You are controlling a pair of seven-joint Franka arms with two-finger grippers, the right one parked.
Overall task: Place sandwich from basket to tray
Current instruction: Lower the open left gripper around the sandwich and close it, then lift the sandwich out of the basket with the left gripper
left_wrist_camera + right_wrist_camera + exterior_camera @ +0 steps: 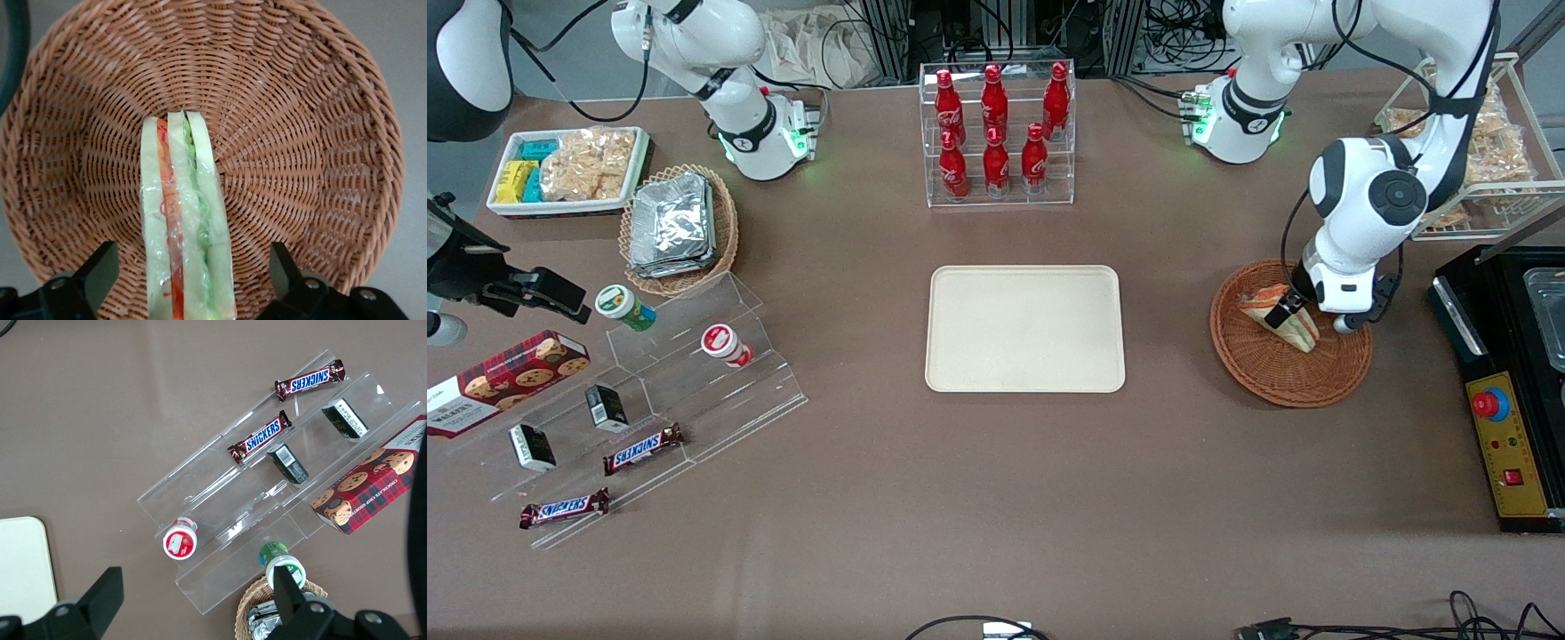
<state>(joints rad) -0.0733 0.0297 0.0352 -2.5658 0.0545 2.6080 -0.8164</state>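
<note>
Snickers bars lie nearest the front camera on a clear stepped stand, beside a Walkers cookie box. My gripper hangs with fingers spread astride the wrapped sandwich, lying in the basket. The tray sits well apart.

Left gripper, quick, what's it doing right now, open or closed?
Left gripper: open, above the basket, fingers on either side of the sandwich, not yet closed on it.
</note>
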